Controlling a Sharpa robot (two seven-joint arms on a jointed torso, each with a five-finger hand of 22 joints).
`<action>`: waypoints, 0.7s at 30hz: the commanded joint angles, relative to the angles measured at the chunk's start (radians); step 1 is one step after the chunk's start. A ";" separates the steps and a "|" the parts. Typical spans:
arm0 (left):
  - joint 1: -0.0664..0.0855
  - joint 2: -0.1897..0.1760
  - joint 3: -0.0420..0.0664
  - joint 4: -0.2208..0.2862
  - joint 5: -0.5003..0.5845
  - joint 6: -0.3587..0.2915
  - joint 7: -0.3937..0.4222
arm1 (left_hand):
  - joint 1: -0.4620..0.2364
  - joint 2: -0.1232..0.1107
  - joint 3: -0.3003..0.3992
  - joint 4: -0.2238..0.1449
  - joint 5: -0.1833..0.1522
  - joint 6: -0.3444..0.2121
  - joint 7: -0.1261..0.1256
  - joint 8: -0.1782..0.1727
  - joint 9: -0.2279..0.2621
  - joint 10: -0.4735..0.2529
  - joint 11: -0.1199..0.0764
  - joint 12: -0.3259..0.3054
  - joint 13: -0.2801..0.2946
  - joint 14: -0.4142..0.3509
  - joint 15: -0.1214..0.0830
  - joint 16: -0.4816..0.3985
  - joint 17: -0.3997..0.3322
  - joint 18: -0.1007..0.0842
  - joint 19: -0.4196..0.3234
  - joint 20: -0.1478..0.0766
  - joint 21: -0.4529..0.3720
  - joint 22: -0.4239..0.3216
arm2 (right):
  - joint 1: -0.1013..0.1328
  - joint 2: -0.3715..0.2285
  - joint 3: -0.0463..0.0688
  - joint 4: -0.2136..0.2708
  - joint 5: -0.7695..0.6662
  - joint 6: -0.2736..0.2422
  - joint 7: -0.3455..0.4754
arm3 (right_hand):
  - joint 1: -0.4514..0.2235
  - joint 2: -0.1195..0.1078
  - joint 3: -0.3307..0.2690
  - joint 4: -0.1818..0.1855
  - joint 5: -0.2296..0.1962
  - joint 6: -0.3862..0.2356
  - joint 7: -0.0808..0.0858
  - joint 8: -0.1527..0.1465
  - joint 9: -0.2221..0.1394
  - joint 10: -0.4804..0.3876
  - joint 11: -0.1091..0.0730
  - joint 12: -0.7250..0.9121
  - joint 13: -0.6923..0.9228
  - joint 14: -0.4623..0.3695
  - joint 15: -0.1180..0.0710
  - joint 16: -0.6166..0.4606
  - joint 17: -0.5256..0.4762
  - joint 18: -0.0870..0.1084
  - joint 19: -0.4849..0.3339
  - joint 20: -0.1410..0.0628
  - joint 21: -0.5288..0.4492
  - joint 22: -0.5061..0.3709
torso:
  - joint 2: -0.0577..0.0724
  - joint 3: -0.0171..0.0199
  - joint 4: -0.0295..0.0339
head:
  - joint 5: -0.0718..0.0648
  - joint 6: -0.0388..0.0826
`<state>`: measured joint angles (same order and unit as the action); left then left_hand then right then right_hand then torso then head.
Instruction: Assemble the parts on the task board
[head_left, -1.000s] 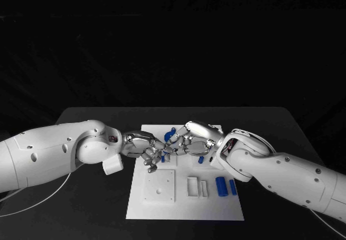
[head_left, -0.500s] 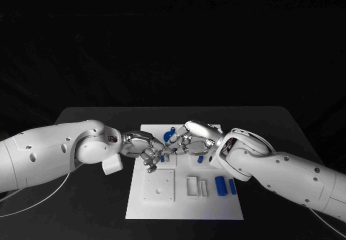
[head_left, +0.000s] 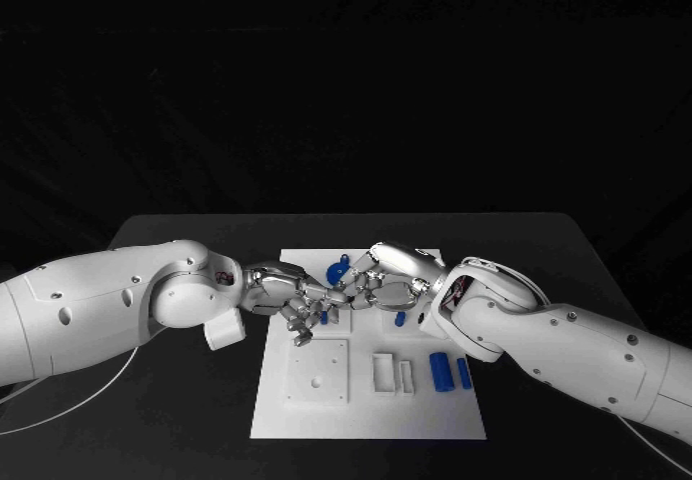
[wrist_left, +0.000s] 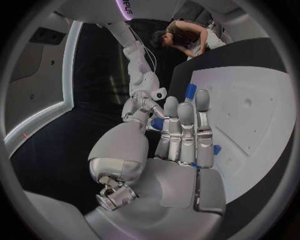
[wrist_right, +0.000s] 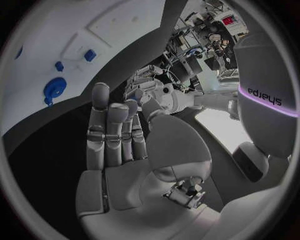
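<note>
Meeting fingertip to fingertip at frame centre over the white task board (head_left: 369, 420), the left hand (head_left: 284, 292) and right hand (head_left: 384, 284) touch each other. A round blue part (head_left: 338, 270) lies just above them; two blue cylinders (head_left: 451, 372) sit lower right on the board.

Hands meeting over the board

Left hand (head_left: 286, 293) and right hand (head_left: 382, 283) touch mid-frame above the board (head_left: 369, 415); two pegs (head_left: 453, 372) lie lower right.
</note>
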<state>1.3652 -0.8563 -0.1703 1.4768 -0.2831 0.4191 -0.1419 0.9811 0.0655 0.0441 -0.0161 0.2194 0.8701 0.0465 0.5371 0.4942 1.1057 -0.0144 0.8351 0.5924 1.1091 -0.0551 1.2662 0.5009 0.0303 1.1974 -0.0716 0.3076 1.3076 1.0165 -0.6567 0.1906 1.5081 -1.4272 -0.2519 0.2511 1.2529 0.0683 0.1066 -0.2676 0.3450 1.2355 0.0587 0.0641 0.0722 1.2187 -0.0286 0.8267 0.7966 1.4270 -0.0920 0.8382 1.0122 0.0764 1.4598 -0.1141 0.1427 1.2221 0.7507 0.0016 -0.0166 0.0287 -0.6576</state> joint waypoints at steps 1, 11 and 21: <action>0.001 0.004 0.002 0.007 -0.005 0.001 0.015 | 0.001 -0.010 -0.008 0.001 -0.007 -0.002 0.009 -0.003 -0.001 0.000 0.006 0.006 -0.001 -0.001 0.003 0.004 -0.001 0.006 0.005 0.001 -0.006 0.019 | -0.002 0.001 -0.001 0.000 0.003 0.011 -0.004 | -0.005 -0.001 -0.011 -0.001 0.006 -0.009 -0.002 -0.001 -0.001 -0.001 -0.009 -0.006 0.002 0.004 -0.001 0.002 0.003 -0.010 0.011 0.003 -0.007 0.000 | 0.000 0.0002 -0.0001 | -0.001 0.000; 0.001 0.004 0.002 0.005 -0.009 0.006 0.016 | 0.041 0.071 0.045 -0.005 0.035 -0.007 0.004 -0.003 -0.004 -0.004 0.002 0.005 -0.002 -0.004 0.001 0.005 -0.002 0.004 0.005 0.000 -0.009 0.020 | -0.002 0.001 -0.001 -0.001 0.007 0.009 -0.004 | -0.007 -0.001 -0.015 0.000 0.007 -0.011 -0.002 -0.001 -0.002 -0.002 -0.009 -0.006 0.003 0.003 -0.001 0.000 0.002 -0.010 0.011 0.003 -0.009 0.000 | 0.000 0.0001 -0.0003 | -0.002 0.000; 0.001 0.004 0.002 0.004 -0.008 0.025 0.026 | 0.022 0.130 0.226 -0.062 0.279 -0.029 0.012 0.013 0.013 -0.017 0.004 0.002 -0.004 -0.013 0.002 0.009 -0.001 0.005 -0.002 -0.001 -0.009 0.022 | -0.002 -0.001 -0.001 -0.002 0.009 0.013 -0.005 | -0.008 -0.002 -0.019 0.001 0.007 -0.012 -0.002 -0.001 -0.002 -0.002 -0.008 -0.006 0.003 0.003 -0.001 0.000 0.002 -0.010 0.011 0.003 -0.011 0.000 | 0.000 -0.0005 0.0003 | -0.003 0.000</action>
<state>1.3653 -0.8554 -0.1699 1.4777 -0.2922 0.4212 -0.1395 1.0098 0.1930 0.2602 -0.0753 0.4891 0.8476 0.0599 0.5471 0.5051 1.0949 -0.0109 0.8373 0.5900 1.1034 -0.0539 1.2701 0.5006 0.0303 1.1973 -0.0716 0.2996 1.3078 1.0162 -0.6584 0.1902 1.5047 -1.4223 -0.2512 0.2475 1.2529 0.0685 0.0924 -0.2678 0.3489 1.2313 0.0553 0.0646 0.0720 1.2150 -0.0322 0.8268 0.7988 1.4270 -0.0919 0.8382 1.0141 0.0764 1.4597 -0.1140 0.1380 1.2218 0.7508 0.0015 -0.0168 0.0254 -0.6570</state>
